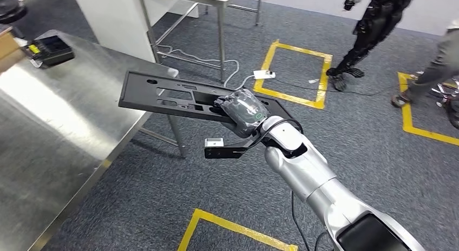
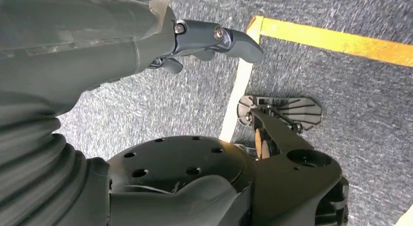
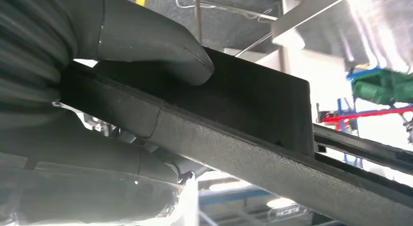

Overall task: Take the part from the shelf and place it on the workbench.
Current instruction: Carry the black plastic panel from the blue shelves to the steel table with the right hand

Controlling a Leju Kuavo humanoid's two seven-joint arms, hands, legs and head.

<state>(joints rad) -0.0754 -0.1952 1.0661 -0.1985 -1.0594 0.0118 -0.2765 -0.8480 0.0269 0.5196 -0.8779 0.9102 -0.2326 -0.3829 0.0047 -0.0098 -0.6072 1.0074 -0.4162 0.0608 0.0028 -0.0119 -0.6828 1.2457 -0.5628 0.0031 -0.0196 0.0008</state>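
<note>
The part is a flat black plastic panel point(image 1: 168, 94) with several cut-outs. My right hand point(image 1: 243, 113) grips its near end, and its far end reaches over the corner of the steel workbench point(image 1: 59, 126). In the right wrist view the thumb point(image 3: 156, 46) presses on the panel point(image 3: 253, 114) from one side and the fingers point(image 3: 97, 158) from the other. My left hand point(image 2: 214, 38) hangs over the carpet with its fingers loosely curled and nothing in them.
A small black device point(image 1: 48, 50) lies at the far end of the workbench. Yellow tape squares point(image 1: 295, 72) mark the grey carpet. A white table frame point(image 1: 216, 24) with cables stands behind. A person's legs point(image 1: 427, 72) and another robot's legs point(image 1: 368, 29) are at the back right.
</note>
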